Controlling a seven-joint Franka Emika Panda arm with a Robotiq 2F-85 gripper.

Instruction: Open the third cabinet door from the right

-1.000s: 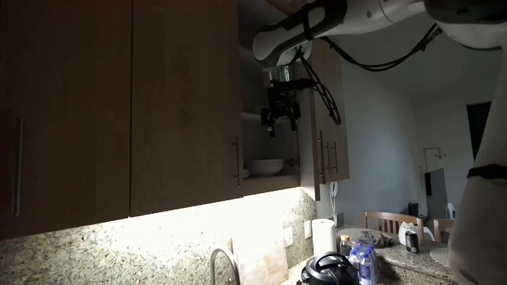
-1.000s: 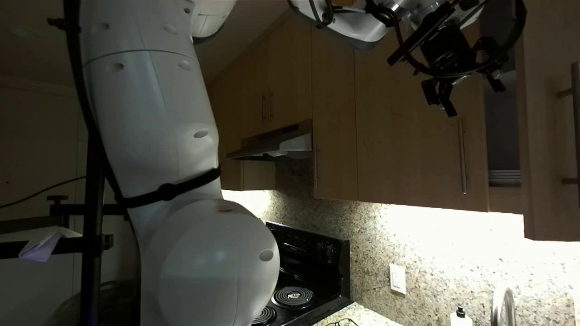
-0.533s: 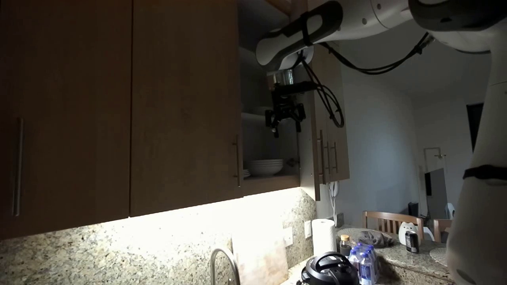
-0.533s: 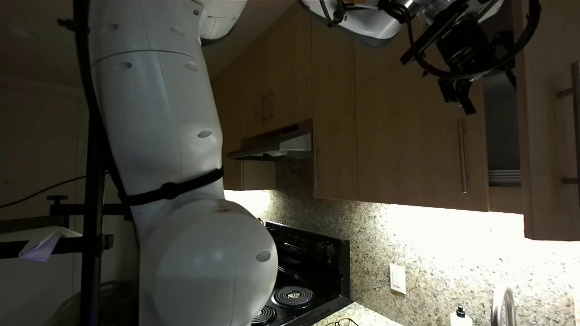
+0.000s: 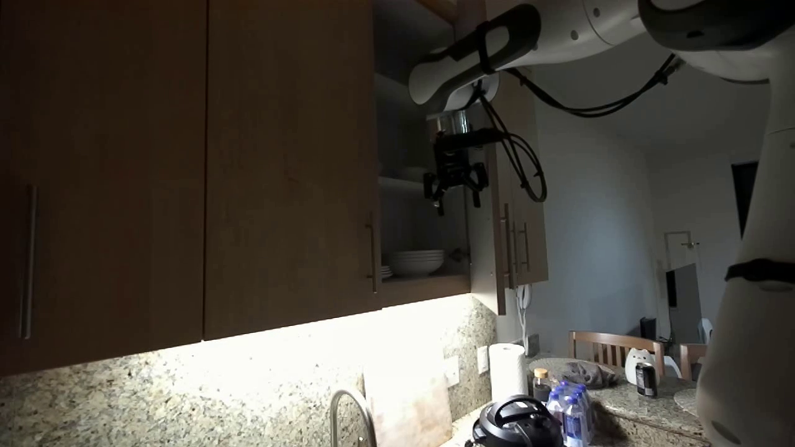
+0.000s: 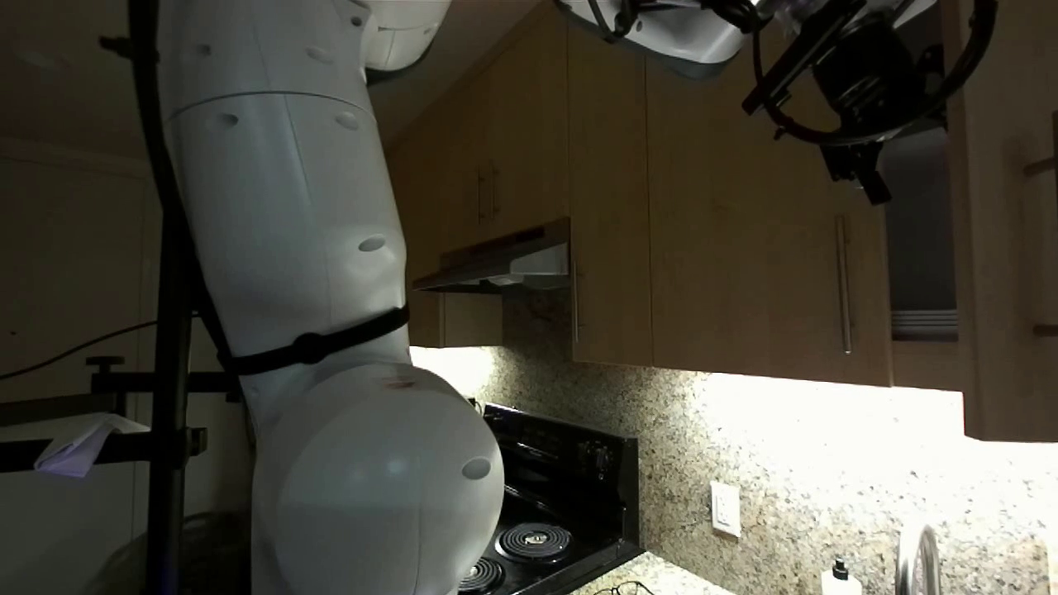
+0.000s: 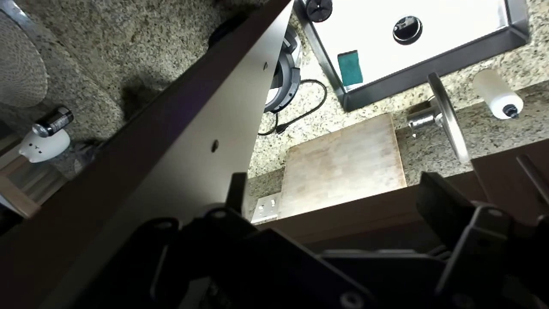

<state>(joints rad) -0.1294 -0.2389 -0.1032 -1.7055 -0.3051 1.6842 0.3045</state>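
Observation:
The third cabinet door from the right [image 5: 484, 273] stands swung open, its pale inner face toward the cabinet opening. Its bar handle [image 5: 505, 242] is on the outer side. It also shows at the right edge of an exterior view [image 6: 1004, 372] and as a long diagonal panel in the wrist view [image 7: 231, 124]. My gripper [image 5: 458, 203] points down, open and empty, in front of the open cabinet on the door's inner side. In the wrist view my gripper [image 7: 336, 189] has its left finger overlapping the door's inner face; whether they touch I cannot tell.
A closed wooden door [image 5: 292, 155] adjoins the opening. White bowls [image 5: 417, 262] sit on the cabinet's bottom shelf. Below are a faucet [image 7: 448, 116], a cutting board [image 7: 343, 163], a sink [image 7: 386, 75] and a black cooker [image 5: 517, 425]. Cables [image 5: 522, 161] loop beside the wrist.
My gripper has moved toward the door, to the right in both exterior views, staying open. The door has swung slightly wider; its edge has shifted right.

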